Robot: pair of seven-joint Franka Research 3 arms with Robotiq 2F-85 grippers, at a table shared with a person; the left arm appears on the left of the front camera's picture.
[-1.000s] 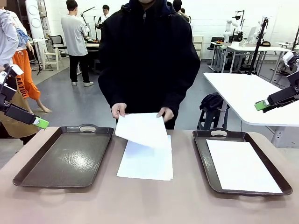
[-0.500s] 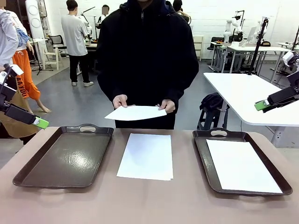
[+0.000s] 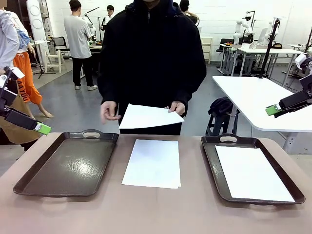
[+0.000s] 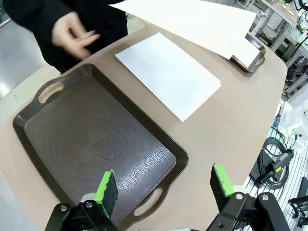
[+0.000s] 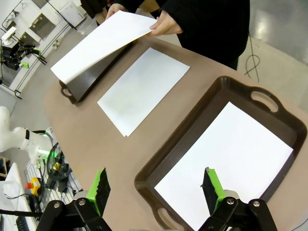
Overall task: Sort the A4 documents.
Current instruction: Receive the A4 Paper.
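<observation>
- Stack of A4 sheets (image 3: 152, 163) flat on the table between the two trays, long axis running from the robot's side toward the person's side; well ahead of both sets of jaws, touched by neither.
- One more A4 sheet (image 3: 150, 117) up in the air beyond the stack's far end, pinched at one edge by the person's gripping hand (image 3: 176, 108); free hand (image 3: 109, 112) just beside the opposite edge, off the paper.
- Third sheet (image 5: 226, 163) lying flat in the right tray (image 3: 209, 161), just ahead of and below the right jaws, long axis along the tray's.
- Left tray (image 4: 96, 144) bare, straight ahead of the left jaws; stack just past its far long rim.
- Left gripper (image 4: 163, 185) wide open, green pads apart, nothing between them; raised off the table's left side.
- Right gripper (image 5: 156, 187) wide open and empty too, raised off the right side.
- Judged: stack near midway, a touch closer to the left tray, so neither arm clearly nearer; gripping hand far nearer the lifted sheet than either set of jaws, so this step looks like the person's, destination tray not yet evident.
</observation>
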